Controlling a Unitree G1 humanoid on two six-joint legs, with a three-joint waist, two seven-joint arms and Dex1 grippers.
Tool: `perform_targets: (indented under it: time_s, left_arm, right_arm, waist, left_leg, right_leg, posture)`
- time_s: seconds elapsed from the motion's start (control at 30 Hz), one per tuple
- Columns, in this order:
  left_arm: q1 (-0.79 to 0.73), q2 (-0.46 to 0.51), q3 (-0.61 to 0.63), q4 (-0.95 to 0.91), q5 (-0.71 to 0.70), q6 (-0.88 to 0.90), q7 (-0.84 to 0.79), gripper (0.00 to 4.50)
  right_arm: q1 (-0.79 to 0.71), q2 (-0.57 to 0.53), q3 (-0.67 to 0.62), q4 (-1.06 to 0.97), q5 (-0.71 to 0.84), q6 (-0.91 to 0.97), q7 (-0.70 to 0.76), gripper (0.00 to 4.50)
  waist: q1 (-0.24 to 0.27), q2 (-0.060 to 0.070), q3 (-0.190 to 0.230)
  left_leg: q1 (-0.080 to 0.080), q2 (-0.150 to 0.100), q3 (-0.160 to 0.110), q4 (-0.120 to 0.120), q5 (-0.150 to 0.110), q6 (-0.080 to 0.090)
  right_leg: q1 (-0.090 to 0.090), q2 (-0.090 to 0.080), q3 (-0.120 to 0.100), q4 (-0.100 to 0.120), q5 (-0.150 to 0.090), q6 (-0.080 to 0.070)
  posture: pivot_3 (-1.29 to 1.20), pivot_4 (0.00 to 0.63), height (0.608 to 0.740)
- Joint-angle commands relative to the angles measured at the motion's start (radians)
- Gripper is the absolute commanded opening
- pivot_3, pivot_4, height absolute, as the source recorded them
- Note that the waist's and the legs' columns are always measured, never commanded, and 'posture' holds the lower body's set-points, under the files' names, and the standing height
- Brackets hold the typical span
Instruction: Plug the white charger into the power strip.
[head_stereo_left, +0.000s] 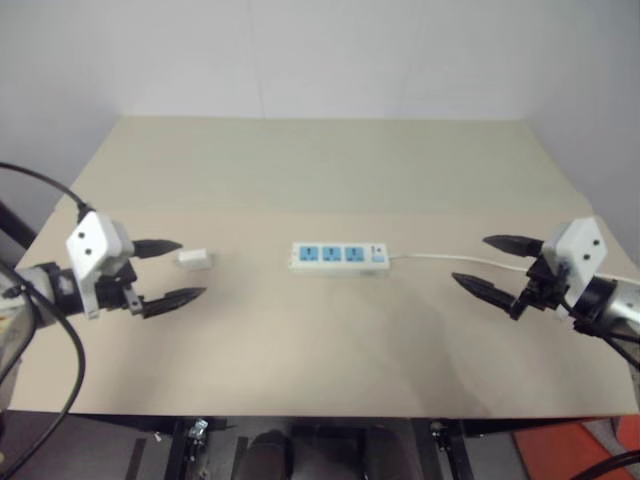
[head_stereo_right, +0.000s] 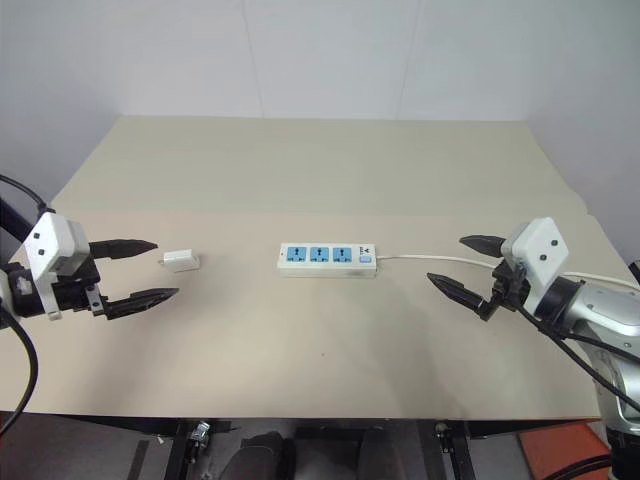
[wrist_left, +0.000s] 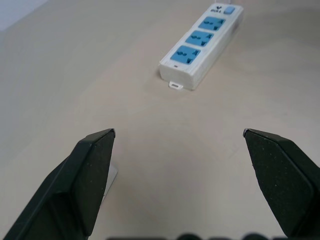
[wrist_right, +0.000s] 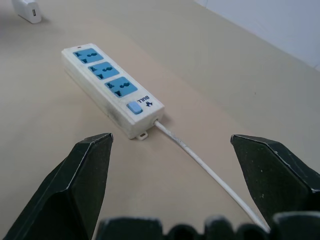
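- On the table (head_stereo_left: 330, 160), in the left eye view, the white charger (head_stereo_left: 194, 259) lies just beside the left gripper (head_stereo_left: 170, 270), at about 2 o'clock from it. The left gripper's two black fingers stand wide apart and hold nothing. I think the left arm should pick the charger up, because it is much nearer.
- In the right eye view, the power strip (head_stereo_right: 328, 258) lies longways, 9 to 3 o'clock. It sits at 3 o'clock from the charger, well apart from it. The right gripper (head_stereo_right: 460, 268) is spread wide too, and empty.
- In the right wrist view, the cord (wrist_right: 200, 160) runs from the strip's switch end toward this gripper.
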Motion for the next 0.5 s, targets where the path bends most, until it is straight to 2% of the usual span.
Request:
perform_targets:
  time_s: [0.03,0.2,0.37,0.5]
  left_arm:
    - [-0.045,0.002,-0.010,-0.011,-0.022,-0.011,-0.009,4.50]
    - [-0.120,-0.008,-0.063,0.017,-0.025,-0.019,-0.020,4.50]
    - [-0.210,-0.046,-0.127,0.046,-0.026,-0.030,-0.015,4.50]
    - [-0.220,-0.065,-0.144,0.045,-0.024,-0.032,-0.009,4.50]
  right_arm:
    - [-0.046,-0.011,0.035,0.020,-0.012,-0.055,0.038,4.47]
    - [-0.121,0.003,0.143,0.128,-0.077,-0.198,0.133,4.47]
    - [-0.339,0.076,0.303,0.424,-0.230,-0.349,0.139,4.47]
    - [-0.478,0.143,0.370,0.637,-0.277,-0.409,0.172,4.47]
  waist:
    - [0.000,0.000,0.000]
    - [0.000,0.000,0.000]
    - [-0.009,0.000,0.000]
    - [-0.011,0.000,0.000]
  left_leg:
    - [0.000,0.000,0.000,0.000,0.000,0.000]
    - [0.000,-0.001,0.000,0.000,0.000,0.000]
    - [0.000,-0.001,0.001,0.000,0.000,-0.001]
    - [-0.001,0.000,0.001,-0.001,0.001,-0.001]
  right_leg:
    - [0.000,0.000,0.000,0.000,0.000,0.000]
    - [0.000,0.000,0.000,0.000,0.000,0.000]
    - [0.000,0.001,0.000,-0.002,0.002,-0.002]
    - [-0.002,0.003,0.000,-0.004,0.002,-0.002]
  posture:
    - [0.00,0.150,0.740]
    - [0.00,0.150,0.740]
    - [0.00,0.150,0.740]
    - [0.00,0.150,0.740]
